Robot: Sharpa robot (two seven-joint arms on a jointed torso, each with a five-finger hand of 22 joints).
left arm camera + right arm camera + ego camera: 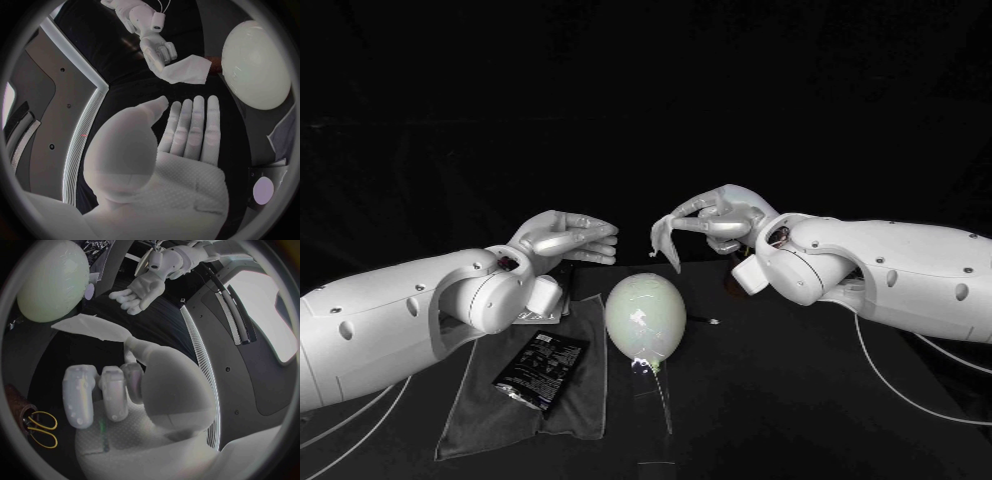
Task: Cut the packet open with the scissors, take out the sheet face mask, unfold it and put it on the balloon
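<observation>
sheet mask (668, 255) hangs folded from the fingertips of my right hand (714, 222), which pinches its upper edge. the free end points down toward the balloon (645, 318), which lies below and between both hands. my left hand (567, 240) holds nothing; its fingers are straight and apart, palm open, just across a gap from the mask's free end. the packet (541, 368) lies on the grey cloth (488, 420) back by the left wrist, well apart from the fingers. the scissors (40, 429) stand in a brown jar back by the right wrist. so i judge cutting and taking out are done, and the step now is unfolding.

to do it well, i would bring the left fingertips to the free corner, opposite the right pinch, and take only the outer layer between thumb and one finger. then i would draw both hands apart slowly, at same height, so the sheet, probably wet, opens without tearing or sticking to itself. i cannot tell how many folds it has, so i would check in the left wrist view before lowering it over the balloon.
</observation>
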